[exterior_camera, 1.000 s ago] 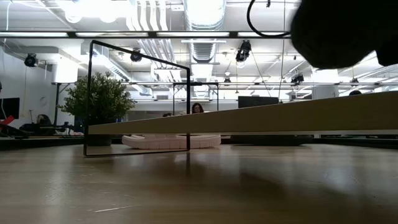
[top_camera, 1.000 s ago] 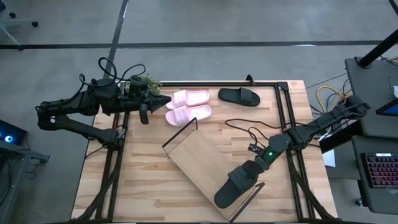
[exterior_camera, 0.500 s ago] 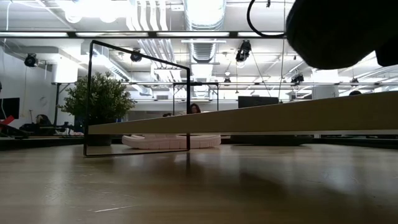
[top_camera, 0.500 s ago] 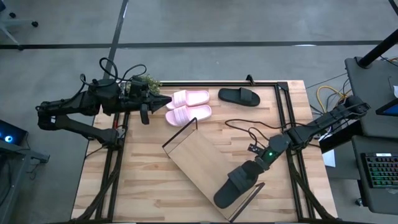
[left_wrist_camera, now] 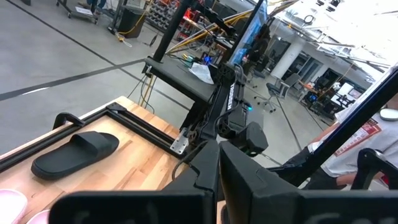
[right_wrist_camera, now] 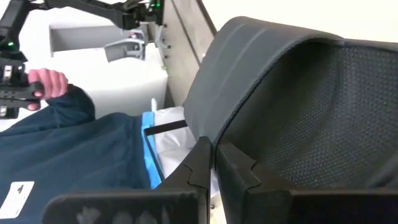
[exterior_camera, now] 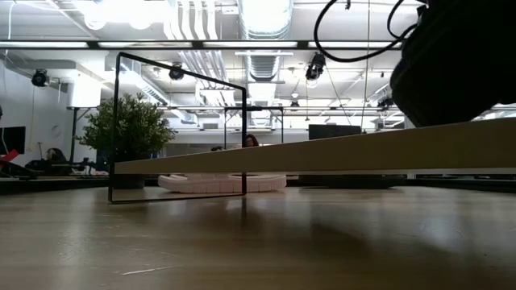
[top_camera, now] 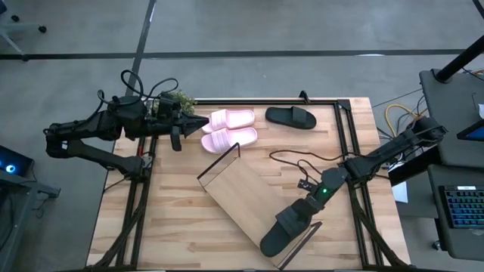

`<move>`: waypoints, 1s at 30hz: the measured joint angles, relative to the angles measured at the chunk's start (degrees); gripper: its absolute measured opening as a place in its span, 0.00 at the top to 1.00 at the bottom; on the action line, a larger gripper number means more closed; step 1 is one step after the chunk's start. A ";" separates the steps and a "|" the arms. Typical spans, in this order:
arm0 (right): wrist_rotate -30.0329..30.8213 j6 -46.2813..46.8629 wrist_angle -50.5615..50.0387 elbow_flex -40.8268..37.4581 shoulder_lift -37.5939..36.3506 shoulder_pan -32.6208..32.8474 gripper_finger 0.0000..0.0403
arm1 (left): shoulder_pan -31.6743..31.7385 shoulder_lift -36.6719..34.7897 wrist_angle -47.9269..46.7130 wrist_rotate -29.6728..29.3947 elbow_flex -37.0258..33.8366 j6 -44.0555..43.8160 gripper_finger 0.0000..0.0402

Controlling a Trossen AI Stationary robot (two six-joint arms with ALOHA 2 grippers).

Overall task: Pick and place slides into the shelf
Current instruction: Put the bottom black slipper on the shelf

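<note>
One black slide [top_camera: 286, 229] sits over the near-right end of the shelf [top_camera: 242, 189], a light-wood board lying slantwise on the table. My right gripper [top_camera: 300, 214] is shut on it. In the low view this slide [exterior_camera: 459, 64] is a dark mass just above the board [exterior_camera: 322, 157]. The other black slide [top_camera: 291, 116] lies sole-down near the far edge. Two pink slides [top_camera: 231, 119] [top_camera: 229, 139] lie side by side beside it. My left gripper [top_camera: 203, 123] hovers shut just left of the pink pair, touching nothing. My right gripper [right_wrist_camera: 214, 155] pinches the black slide by the edge of its wide strap [right_wrist_camera: 208, 127], coming from the table's right side and slanting down. The strap [right_wrist_camera: 292, 93] arches up beyond the fingers. Whether the sole touches the board, I cannot tell.
A small potted plant [top_camera: 180, 99] stands at the far-left corner. Black wire frames rise at both shelf ends [top_camera: 219, 159] [top_camera: 302, 242]. A cable [top_camera: 299, 155] trails over the table behind the right arm. Bare tabletop [top_camera: 166, 219] lies left of the shelf. A person in blue [right_wrist_camera: 81, 155] is beyond the table.
My right gripper has moved a little toward the table's near edge and left, carrying the black slide with it along the shelf's near-right end. It has stayed shut on the slide.
</note>
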 joint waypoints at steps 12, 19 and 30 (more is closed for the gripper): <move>-2.93 1.23 6.51 -0.08 6.44 0.22 0.98 | 0.00 0.00 0.00 0.00 0.00 0.00 1.00; -3.25 3.56 6.26 -1.15 6.28 1.81 0.98 | 0.00 0.00 0.00 0.00 0.00 0.00 1.00; -1.60 4.37 5.77 -2.16 6.29 2.73 0.98 | -0.02 0.09 0.00 0.00 0.00 0.00 1.00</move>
